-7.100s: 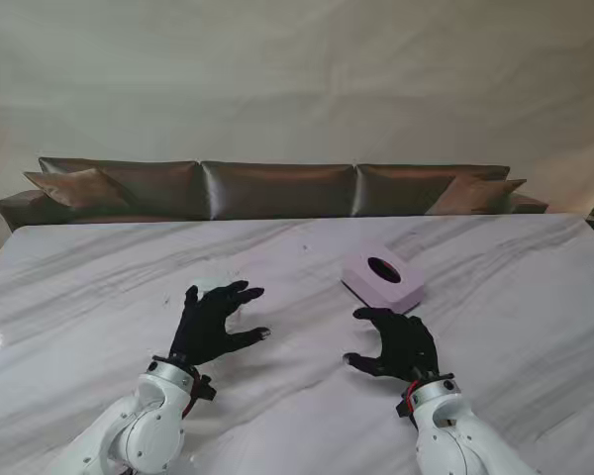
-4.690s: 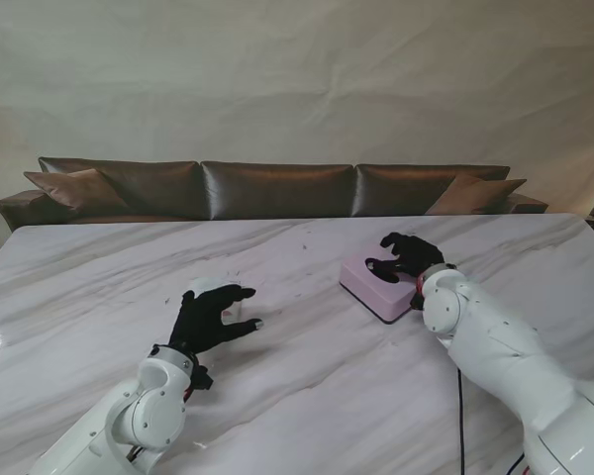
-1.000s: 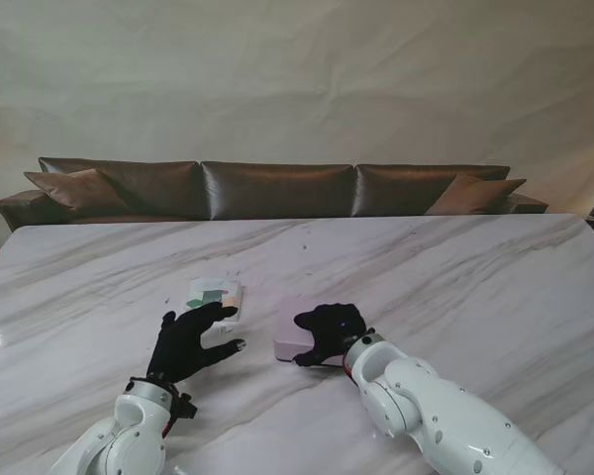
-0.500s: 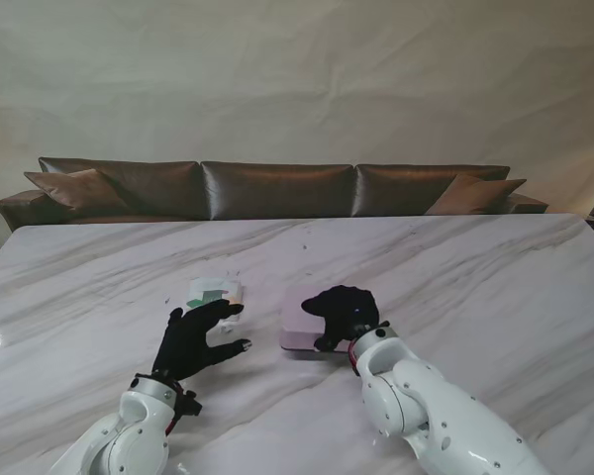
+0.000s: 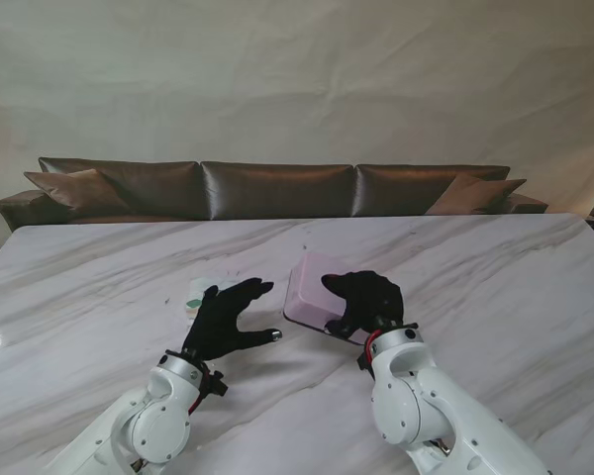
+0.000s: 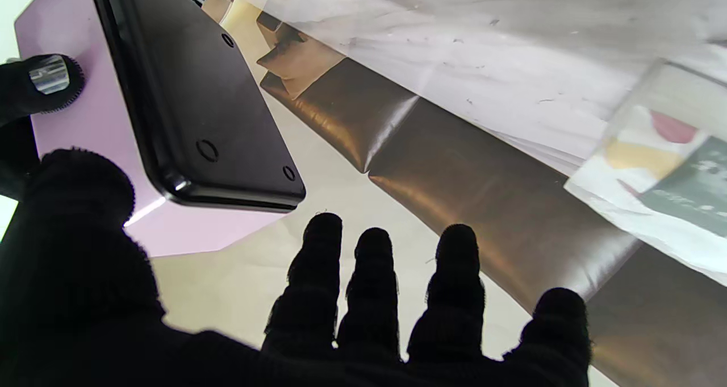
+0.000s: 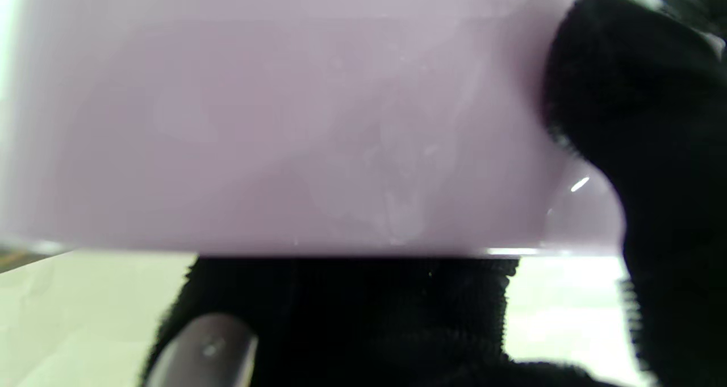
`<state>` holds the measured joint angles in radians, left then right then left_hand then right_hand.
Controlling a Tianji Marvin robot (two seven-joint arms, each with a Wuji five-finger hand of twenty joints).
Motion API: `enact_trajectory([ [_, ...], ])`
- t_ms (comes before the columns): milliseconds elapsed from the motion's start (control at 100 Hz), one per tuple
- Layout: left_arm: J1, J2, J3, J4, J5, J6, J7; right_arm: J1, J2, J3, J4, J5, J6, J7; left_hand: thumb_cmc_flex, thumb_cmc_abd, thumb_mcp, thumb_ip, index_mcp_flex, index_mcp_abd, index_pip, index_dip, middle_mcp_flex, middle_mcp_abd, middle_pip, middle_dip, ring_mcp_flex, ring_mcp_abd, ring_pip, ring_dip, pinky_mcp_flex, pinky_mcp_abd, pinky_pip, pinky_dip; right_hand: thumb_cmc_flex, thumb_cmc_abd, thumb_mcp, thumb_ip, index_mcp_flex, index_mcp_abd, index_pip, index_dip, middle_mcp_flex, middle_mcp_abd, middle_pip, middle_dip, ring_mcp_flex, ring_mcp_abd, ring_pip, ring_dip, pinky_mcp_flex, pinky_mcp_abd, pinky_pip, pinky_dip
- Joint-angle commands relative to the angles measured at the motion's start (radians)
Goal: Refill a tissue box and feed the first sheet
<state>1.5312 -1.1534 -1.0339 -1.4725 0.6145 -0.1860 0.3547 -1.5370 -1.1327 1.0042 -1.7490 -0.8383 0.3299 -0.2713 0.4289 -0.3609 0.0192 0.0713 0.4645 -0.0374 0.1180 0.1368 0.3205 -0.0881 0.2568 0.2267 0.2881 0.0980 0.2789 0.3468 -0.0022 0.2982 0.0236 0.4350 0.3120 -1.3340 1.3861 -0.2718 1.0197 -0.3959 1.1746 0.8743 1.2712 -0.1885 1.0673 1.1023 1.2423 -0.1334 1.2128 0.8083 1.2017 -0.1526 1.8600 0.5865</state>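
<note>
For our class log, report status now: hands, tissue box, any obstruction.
Right robot hand shut on pink tissue box, tilted off the table. Left robot hand open beside it. Tissue pack beyond left hand, untouched.

Obstacles, table centre: tissue box (image 5: 315,298), tilted, gripped by right hand (image 5: 364,300); tissue pack (image 5: 200,293) lying flat beyond left hand (image 5: 224,319), partly hidden, possibly touching. Passage: narrow gap between left hand's spread fingers (image 5: 249,290) and box. Marble table (image 5: 495,267) bare elsewhere.
</note>
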Motion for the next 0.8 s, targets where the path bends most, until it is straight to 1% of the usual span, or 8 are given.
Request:
enact_trajectory([
  [0, -0.019, -0.022, 0.013, 0.015, -0.008, -0.013, 0.004, -0.012, -0.018, 0.000, 0.003, -0.002, 0.003, -0.002, -0.018, -0.006, -0.022, -0.033, -0.025, 0.029, -0.033, -0.033, -0.072, 0.016, 0.002, 0.005, -0.056, -0.006, -0.008, -0.012, -0.042, -0.053, 0.760, -0.037, 0.117, -0.007, 0.184, 0.086, 0.049, -0.053, 0.035, 0.016, 0.124, -0.017, 0.146, 0.052, 0.077, 0.003, 0.434, 0.074, 0.027, -0.239, 0.177, 0.026],
  [180, -0.077, -0.040, 0.068, 0.076, -0.059, -0.041, 0.015, -0.027, -0.061, -0.003, 0.032, 0.114, 0.005, -0.130, -0.001, -0.009, -0.013, -0.003, -0.027, 0.046, -0.044, -0.041, -0.089, 0.031, 0.009, 0.007, -0.086, -0.005, -0.010, -0.031, -0.072, -0.053, 0.633, -0.106, 0.121, 0.006, 0.184, 0.075, 0.041, -0.045, 0.034, 0.013, 0.124, -0.012, 0.135, 0.048, 0.077, 0.021, 0.429, 0.073, 0.026, -0.224, 0.177, 0.026],
  [330, -0.107, -0.053, 0.098, 0.109, -0.119, -0.068, 0.004, -0.038, -0.089, -0.009, 0.042, 0.179, -0.002, -0.207, -0.007, -0.002, -0.013, 0.002, -0.026, 0.059, -0.047, -0.043, -0.089, 0.044, 0.010, 0.007, -0.088, 0.009, -0.007, -0.033, -0.071, -0.040, 0.622, -0.111, 0.123, 0.009, 0.184, 0.073, 0.040, -0.042, 0.035, 0.012, 0.124, -0.010, 0.134, 0.048, 0.077, 0.026, 0.430, 0.074, 0.026, -0.217, 0.177, 0.025],
  [490, -0.119, -0.059, 0.115, 0.122, -0.156, -0.098, -0.011, -0.044, -0.103, -0.018, 0.052, 0.209, -0.011, -0.241, -0.012, 0.001, -0.014, 0.004, -0.019, 0.065, -0.050, -0.045, -0.082, 0.048, 0.012, 0.008, -0.079, 0.030, 0.000, -0.033, -0.046, -0.037, 0.651, -0.098, 0.124, 0.011, 0.184, 0.072, 0.039, -0.040, 0.037, 0.010, 0.124, -0.008, 0.133, 0.048, 0.077, 0.026, 0.430, 0.074, 0.025, -0.213, 0.178, 0.024],
  [560, -0.122, -0.062, 0.120, 0.125, -0.162, -0.101, -0.009, -0.047, -0.108, -0.020, 0.055, 0.225, -0.018, -0.251, -0.009, 0.003, -0.011, 0.008, -0.016, 0.068, -0.052, -0.046, -0.077, 0.050, 0.013, 0.009, -0.073, 0.045, 0.011, -0.031, -0.026, -0.033, 0.708, -0.069, 0.124, 0.011, 0.184, 0.072, 0.038, -0.039, 0.037, 0.010, 0.124, -0.008, 0.132, 0.048, 0.077, 0.026, 0.430, 0.074, 0.025, -0.213, 0.178, 0.024],
  [640, -0.128, -0.065, 0.125, 0.134, -0.183, -0.100, -0.017, -0.052, -0.114, -0.022, 0.060, 0.243, -0.029, -0.265, -0.002, 0.000, -0.007, 0.014, -0.015, 0.073, -0.054, -0.047, -0.074, 0.055, 0.014, 0.010, -0.068, 0.073, 0.026, -0.023, 0.016, -0.038, 0.830, -0.006, 0.124, 0.010, 0.184, 0.072, 0.037, -0.037, 0.037, 0.009, 0.124, -0.007, 0.132, 0.048, 0.077, 0.026, 0.430, 0.074, 0.025, -0.212, 0.178, 0.024],
  [720, -0.134, -0.068, 0.129, 0.144, -0.207, -0.100, -0.026, -0.060, -0.121, -0.026, 0.063, 0.263, -0.042, -0.286, 0.006, -0.002, -0.003, 0.022, -0.011, 0.076, -0.050, -0.045, -0.067, 0.062, 0.021, 0.014, -0.054, 0.094, 0.054, -0.008, 0.074, -0.081, 0.997, 0.087, 0.125, 0.009, 0.184, 0.073, 0.037, -0.036, 0.038, 0.009, 0.125, -0.005, 0.132, 0.047, 0.077, 0.026, 0.430, 0.074, 0.025, -0.212, 0.178, 0.024],
  [790, -0.140, -0.073, 0.134, 0.155, -0.223, -0.102, -0.025, -0.070, -0.128, -0.030, 0.065, 0.280, -0.055, -0.307, 0.006, -0.002, -0.003, 0.023, -0.008, 0.076, -0.023, -0.029, -0.059, 0.068, 0.036, 0.023, -0.052, 0.094, 0.077, 0.011, 0.104, -0.123, 1.085, 0.148, 0.125, 0.012, 0.184, 0.073, 0.037, -0.036, 0.038, 0.008, 0.125, -0.004, 0.131, 0.047, 0.077, 0.026, 0.430, 0.074, 0.025, -0.212, 0.178, 0.024],
])
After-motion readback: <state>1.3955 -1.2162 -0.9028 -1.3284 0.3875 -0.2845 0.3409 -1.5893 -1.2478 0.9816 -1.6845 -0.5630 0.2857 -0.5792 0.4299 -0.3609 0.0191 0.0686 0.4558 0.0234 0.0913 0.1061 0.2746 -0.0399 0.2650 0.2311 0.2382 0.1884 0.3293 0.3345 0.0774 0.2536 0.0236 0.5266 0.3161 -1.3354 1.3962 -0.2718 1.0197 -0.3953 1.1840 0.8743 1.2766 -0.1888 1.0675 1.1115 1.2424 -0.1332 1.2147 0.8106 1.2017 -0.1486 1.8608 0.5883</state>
